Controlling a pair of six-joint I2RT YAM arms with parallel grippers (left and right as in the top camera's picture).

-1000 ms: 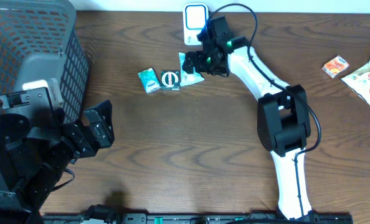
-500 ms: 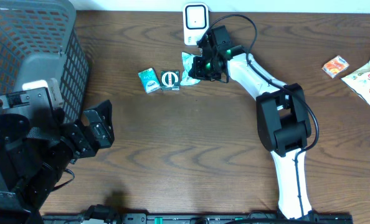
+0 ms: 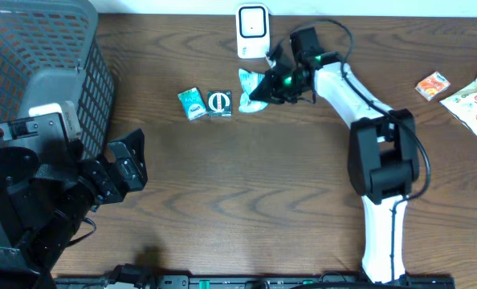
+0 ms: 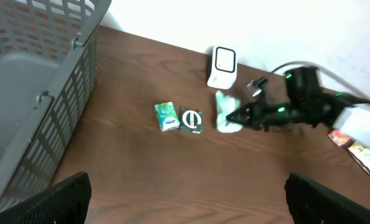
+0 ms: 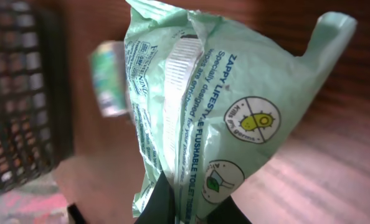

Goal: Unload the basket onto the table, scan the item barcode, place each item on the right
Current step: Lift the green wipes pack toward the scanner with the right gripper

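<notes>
The right claw (image 3: 261, 91) pinches the green packet (image 3: 248, 80). Best to turn its barcode toward the scanner (image 3: 252, 30) at twelve o'clock. The left claw (image 3: 127, 164) is open.

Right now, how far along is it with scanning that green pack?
Done: the right gripper is shut on the pack. In hand: it holds the pack just beside the white scanner. Left: turning the barcode to the scanner. The left gripper hangs open by the basket.
</notes>
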